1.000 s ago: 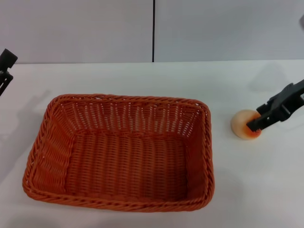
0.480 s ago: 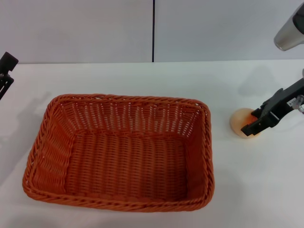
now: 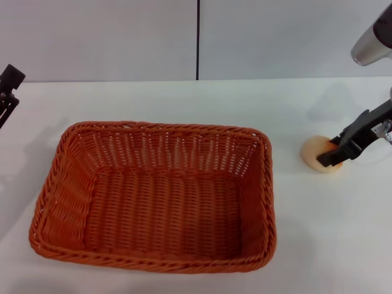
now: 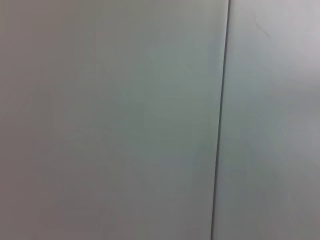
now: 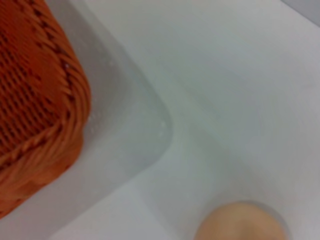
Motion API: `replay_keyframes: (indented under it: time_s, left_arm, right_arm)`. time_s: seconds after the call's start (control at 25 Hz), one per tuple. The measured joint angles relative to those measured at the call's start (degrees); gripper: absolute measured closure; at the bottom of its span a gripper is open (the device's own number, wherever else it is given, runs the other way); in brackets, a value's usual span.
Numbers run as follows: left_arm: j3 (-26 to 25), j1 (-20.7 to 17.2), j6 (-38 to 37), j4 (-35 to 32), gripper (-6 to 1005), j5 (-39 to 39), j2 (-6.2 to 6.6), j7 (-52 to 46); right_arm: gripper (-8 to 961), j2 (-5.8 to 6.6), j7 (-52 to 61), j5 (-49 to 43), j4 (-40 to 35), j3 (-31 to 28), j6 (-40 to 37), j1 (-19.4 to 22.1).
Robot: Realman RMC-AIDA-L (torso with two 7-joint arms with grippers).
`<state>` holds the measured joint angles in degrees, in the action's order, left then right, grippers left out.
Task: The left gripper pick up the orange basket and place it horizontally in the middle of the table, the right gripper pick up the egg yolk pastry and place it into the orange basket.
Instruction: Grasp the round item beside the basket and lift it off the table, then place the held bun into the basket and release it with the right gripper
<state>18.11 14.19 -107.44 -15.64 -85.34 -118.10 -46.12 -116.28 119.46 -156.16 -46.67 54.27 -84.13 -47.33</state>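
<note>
Pastry (image 3: 316,152) (egg yolk) touches our right gripper (image 3: 335,157), reaching in low from the table's (image 3: 184,101) edge; its grip we cannot tell.

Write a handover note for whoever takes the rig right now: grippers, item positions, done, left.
Left gripper: parked at the table's far left edge, away from the work.
Right gripper: at the egg yolk pastry, fingers against its right side; grasp not confirmed.
Orange basket: lying horizontally mid-table, empty.
Pastry: on the table, right of the basket, apart from it.
Done: basket placed.
Left: grasp the pastry, put it in the basket.
</note>
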Motion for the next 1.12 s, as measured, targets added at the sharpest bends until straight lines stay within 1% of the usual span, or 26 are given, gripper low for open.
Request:
replay_keyframes:
  time_s: [0.08,0.32,0.48,0.56,0.64,0.72,0.8,0.84,0.88,1.0,1.04,1.08,1.12]
  left_arm:
    - [0.0,0.2,0.0,0.0,350,0.0,-0.04,-0.2]
    - [0.0,0.7,0.0,0.4,350,0.0,-0.02,-0.5]
    - [0.0,1.0,0.1,0.8,350,0.0,0.04,-0.5]
    - [0.0,1.0,0.0,0.8,351,0.0,0.06,-0.6]
    - [0.0,1.0,-0.1,0.8,351,0.0,0.08,-1.0]
    - [0.0,1.0,-0.1,0.8,351,0.0,0.11,-1.3]
    - [0.0,0.8,-0.1,0.8,351,0.0,0.15,-1.4]
    - [0.0,0.8,-0.1,0.8,351,0.0,0.16,-1.4]
    - [0.0,0.7,-0.2,0.8,351,0.0,0.16,-1.4]
    - [0.0,0.7,-0.4,0.8,351,0.0,0.16,-1.5]
    - [0.0,0.7,-0.5,0.8,351,0.0,0.15,-1.5]
    - [0.0,0.8,-0.5,0.8,351,0.0,0.1,-1.5]
    - [0.0,0.9,-0.5,0.8,351,0.0,0.07,-1.5]
  right_arm:
    - [417,0.04,0.0,-0.1,0.0,0.0,0.4,0.2]
    - [642,0.33,-0.7,-0.1,-0.6,-0.3,1.5,0.9]
    - [684,0.23,-1.3,1.4,-1.5,-1.7,2.2,1.8]
    - [699,0.24,-1.3,4.0,-3.5,-3.3,2.2,3.0]
    - [708,0.33,-1.4,8.3,-6.8,-5.1,2.1,5.0]
    - [718,0.34,-1.6,14.8,-10.7,-6.5,2.1,7.7]
    - [727,0.23,-4.0,24.5,-14.4,-7.6,2.4,11.2]
    - [732,0.1,-8.3,35.4,-16.0,-8.2,2.0,14.5]
    - [737,0.1,-8.3,35.4,-16.0,-8.2,2.0,14.5]
    - [754,0.05,-17.4,53.9,-15.1,-8.1,-1.1,18.6]
    - [762,-0.05,-23.5,63.1,-12.0,-7.7,-5.2,19.6]
    - [769,-0.05,-23.5,63.1,-12.0,-7.7,-5.2,19.6]
    - [777,-0.1,-26.2,66.5,-9.7,-7.7,-7.7,19.5]
